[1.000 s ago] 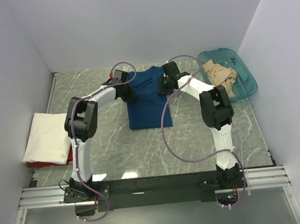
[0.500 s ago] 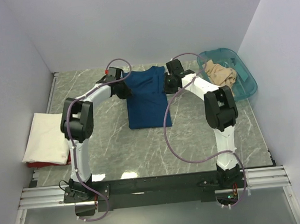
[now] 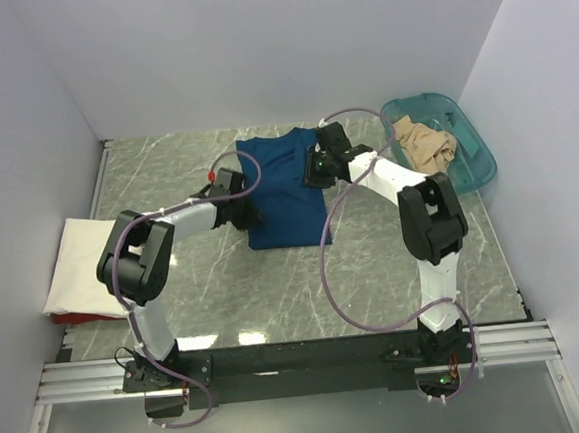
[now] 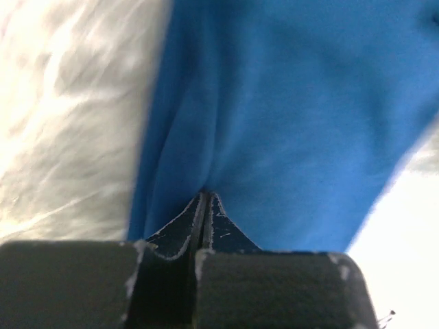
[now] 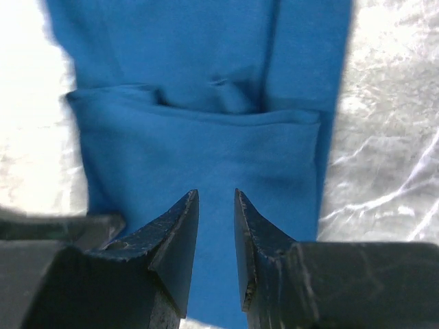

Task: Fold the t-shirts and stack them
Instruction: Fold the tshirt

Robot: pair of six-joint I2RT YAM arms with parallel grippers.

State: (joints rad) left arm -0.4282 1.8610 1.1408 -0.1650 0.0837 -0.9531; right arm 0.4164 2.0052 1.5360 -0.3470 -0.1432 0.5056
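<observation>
Top external view showed the navy t-shirt (image 3: 284, 192) lying flat at upper centre of the counter (image 3: 374, 270). The left tool (image 3: 248, 216) pinched its left edge, pressed together; the right tool (image 3: 313, 170) stood spread at its right side.

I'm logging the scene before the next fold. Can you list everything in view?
navy t-shirt: one, dark blue, centre-back of table
cream t-shirt: one, cream-white, folded, left edge
red item: one, under cream t-shirt
tan t-shirt: one, beige, crumpled in tub
tub: one, teal, back right
table: one, grey marble
cables: two, purple, along arms
left hand: closed, pinching navy t-shirt's left edge
right hand: open, over navy t-shirt
</observation>
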